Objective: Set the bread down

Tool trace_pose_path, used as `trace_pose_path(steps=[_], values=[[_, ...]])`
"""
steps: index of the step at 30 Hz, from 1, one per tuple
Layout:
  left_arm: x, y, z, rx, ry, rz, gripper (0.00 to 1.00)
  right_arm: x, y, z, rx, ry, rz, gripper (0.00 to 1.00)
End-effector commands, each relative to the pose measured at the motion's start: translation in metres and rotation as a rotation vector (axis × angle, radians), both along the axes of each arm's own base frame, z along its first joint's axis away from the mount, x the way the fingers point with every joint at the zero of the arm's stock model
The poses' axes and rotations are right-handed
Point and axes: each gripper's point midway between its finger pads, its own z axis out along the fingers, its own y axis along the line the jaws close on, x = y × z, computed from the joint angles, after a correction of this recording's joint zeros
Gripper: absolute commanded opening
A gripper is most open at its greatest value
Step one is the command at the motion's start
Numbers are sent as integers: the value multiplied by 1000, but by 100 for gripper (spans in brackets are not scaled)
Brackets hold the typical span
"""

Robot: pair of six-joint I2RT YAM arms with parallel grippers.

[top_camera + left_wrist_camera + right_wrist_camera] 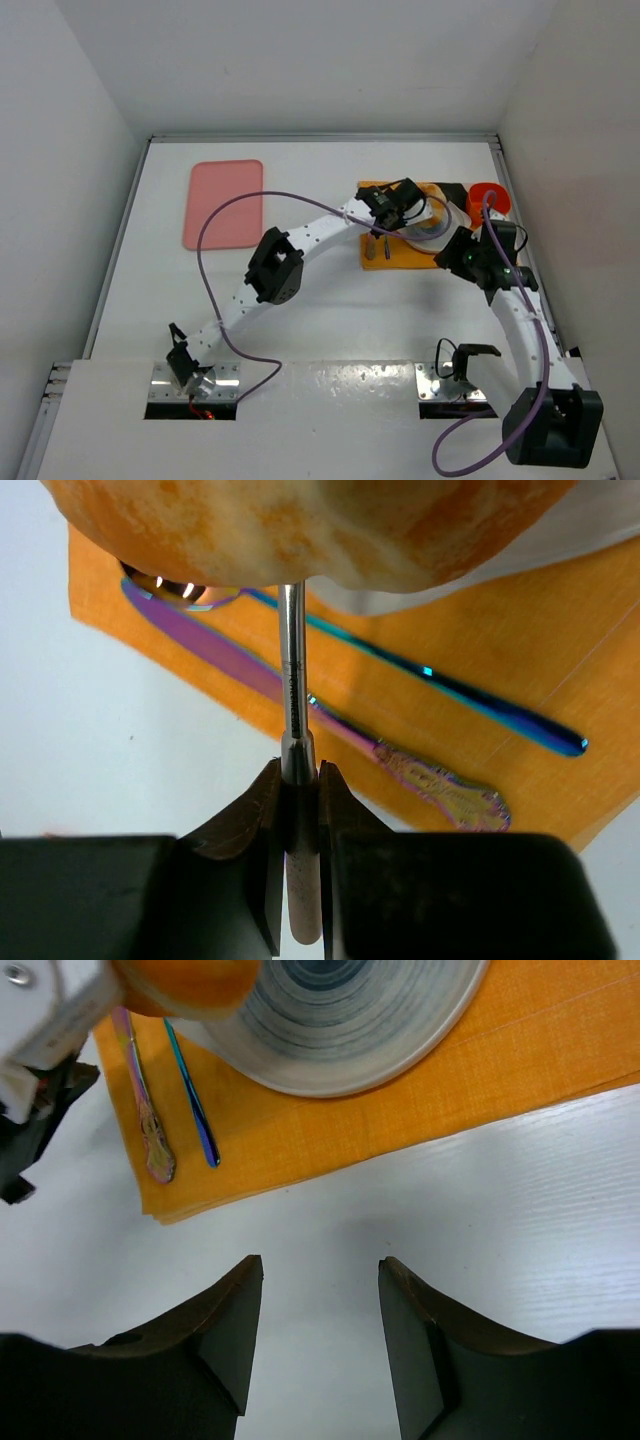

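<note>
From above, a pink board [223, 203] lies at the upper left. My left pincer [392, 205] reaches over an orange mat [405, 258] right of centre, and my right pincer [470, 252] sits further right, below an orange cup [488, 198]. I cannot pick out the bread from up there.

My left wrist view shows what that one hides. The left pincer [298, 780] is pressed together on a thin metal rod [291, 660] at the bottom centre. The rod runs straight up to the bread [300, 525], which fills the top of the frame above the mat. A purple knife [300, 705] and a blue utensil [450, 685] lie slanted beneath.

In my right wrist view the bread [185, 980] is at the upper left, by the left rim of a ringed plate [400, 1040]. The right pincer [318, 1290] is about half open over the white table [520, 1190], pinching nothing.

The bread is rounded, golden orange, mottled with paler yellow.
</note>
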Motion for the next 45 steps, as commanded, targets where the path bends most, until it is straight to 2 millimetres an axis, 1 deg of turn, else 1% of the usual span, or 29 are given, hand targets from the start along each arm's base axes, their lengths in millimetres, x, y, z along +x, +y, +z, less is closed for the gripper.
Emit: trace_pose_path(steps=[1,2,6,7,10,11,13,16,17,19,20,23,25,28,29,30,31,32,33,35,36,38,39,40,41,42,43,44,45], values=[[5,-25,6,-46,-76,-24,0,8,-10,24,-63,-51,-3,51],[6,-26,-1,-42,-73,-24,0,10,-11,28,-70,-59,-4,51],[5,-25,-23,-9,-55,-33,0,4,-17,28,-114,-40,1,51],[6,-25,-23,-3,-58,-42,0,4,-18,29,-121,-39,2,51],[17,-28,-25,4,-112,-40,0,3,-22,30,-139,-42,-5,51],[20,-23,-29,35,-128,-29,0,4,-21,32,-139,-46,0,51],[25,-21,-24,50,-163,-23,0,5,-21,35,-143,-50,2,51],[38,-19,-10,61,-244,6,0,5,-21,34,-139,-46,0,51],[42,-16,-6,72,-269,27,0,4,-21,31,-139,-40,0,51],[57,-2,1,102,-310,56,0,4,-22,31,-143,-41,1,51],[60,-1,5,100,-336,75,0,4,-22,30,-142,-40,1,51],[77,2,32,60,-401,93,0,3,-22,30,-147,-35,6,51],[83,4,50,58,-458,107,0,4,-21,31,-146,-34,11,51],[92,4,64,74,-532,111,0,6,-19,32,-138,-37,20,51],[95,0,76,54,-565,106,0,7,-19,33,-137,-42,19,51],[102,8,82,67,-592,132,0,8,-19,35,-137,-46,20,51],[104,8,87,66,-613,141,0,7,-19,34,-135,-42,21,51],[111,15,92,81,-632,149,0,7,-19,35,-138,-45,22,51],[113,16,98,76,-660,170,0,6,-19,34,-136,-40,18,51],[127,38,116,51,-673,228,0,9,-20,37,-133,-55,9,51],[127,48,132,29,-664,237,0,10,-19,36,-131,-58,10,51],[126,66,142,-11,-610,252,0,13,-19,35,-126,-65,3,51],[124,84,120,-22,-500,257,0,15,-20,34,-129,-70,0,51],[120,96,118,-41,-448,264,0,15,-20,30,-129,-63,-1,51],[109,108,141,-93,-416,268,0,18,-21,27,-125,-63,-8,51],[92,126,106,-84,-258,249,0,18,-20,25,-121,-62,-6,51],[79,136,100,-99,-194,245,0,16,-20,18,-104,-45,-4,51],[60,147,125,-158,-168,240,0,19,-20,20,-87,-64,-17,51],[30,162,87,-160,-1,234,0,19,-20,17,-77,-65,-19,51]])
